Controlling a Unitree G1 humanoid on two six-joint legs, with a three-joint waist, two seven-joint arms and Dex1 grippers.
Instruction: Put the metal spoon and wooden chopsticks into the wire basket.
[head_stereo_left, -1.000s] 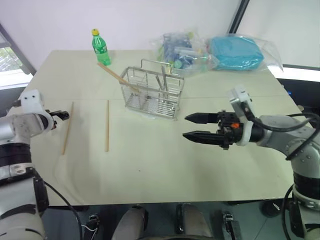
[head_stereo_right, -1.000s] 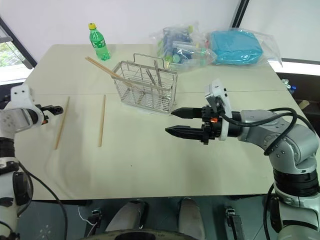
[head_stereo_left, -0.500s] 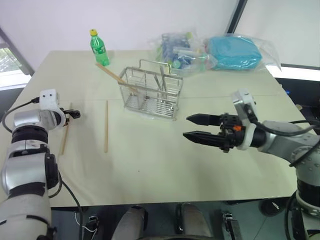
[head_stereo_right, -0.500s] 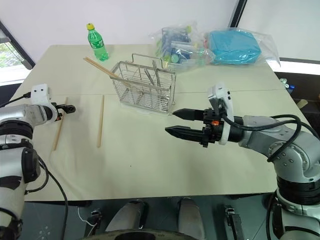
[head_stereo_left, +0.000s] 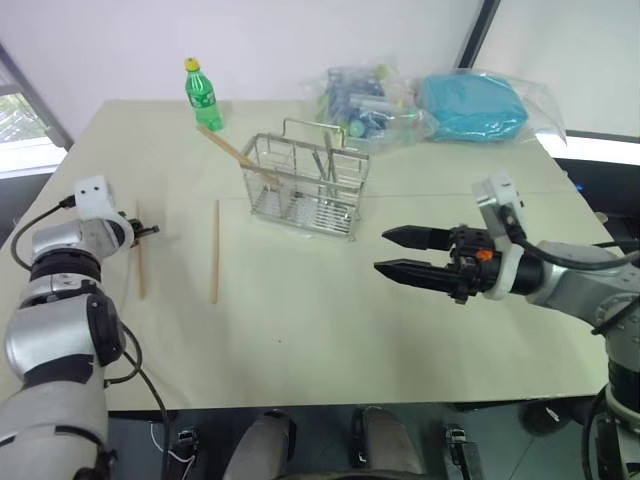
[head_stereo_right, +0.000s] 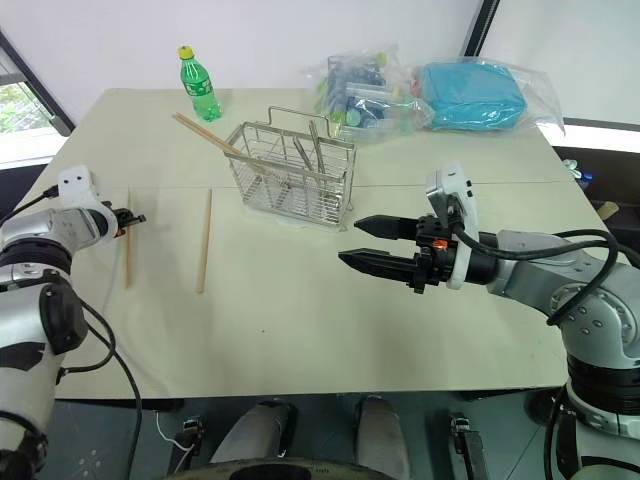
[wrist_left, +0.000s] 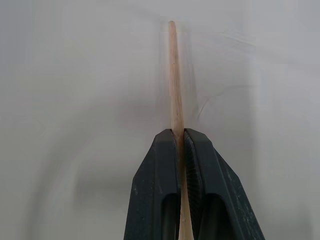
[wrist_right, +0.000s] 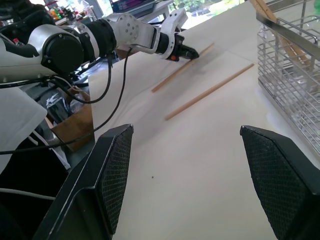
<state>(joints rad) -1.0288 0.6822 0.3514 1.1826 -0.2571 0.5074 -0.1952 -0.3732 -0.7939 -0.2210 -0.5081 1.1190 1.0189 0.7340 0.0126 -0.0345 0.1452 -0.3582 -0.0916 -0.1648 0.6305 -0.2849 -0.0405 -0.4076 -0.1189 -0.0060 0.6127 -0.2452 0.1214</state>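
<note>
At the table's left side my left gripper (head_stereo_left: 149, 232) is shut on the far part of one wooden chopstick (head_stereo_left: 140, 268); in the left wrist view the black fingers (wrist_left: 160, 165) pinch that stick (wrist_left: 173, 75). A second chopstick (head_stereo_left: 215, 250) lies flat just to its right. A third (head_stereo_left: 230, 150) leans out of the wire basket (head_stereo_left: 305, 188). A thin grey handle (head_stereo_right: 317, 150) stands inside the basket and looks like the metal spoon, its bowl hidden. My right gripper (head_stereo_left: 381, 250) hovers open and empty to the right of the basket, pointing left.
A green bottle (head_stereo_left: 203, 92) stands at the table's far left. Clear plastic bags (head_stereo_left: 362, 100) lie behind the basket, one holding something teal (head_stereo_left: 470, 105). The right wrist view shows the basket's wall (wrist_right: 292, 65) and both flat chopsticks (wrist_right: 210, 92).
My left gripper has reached down and closed on the leftmost chopstick. That stick has swung from a slant to lie nearly parallel with its neighbour. The right gripper has stayed put.
</note>
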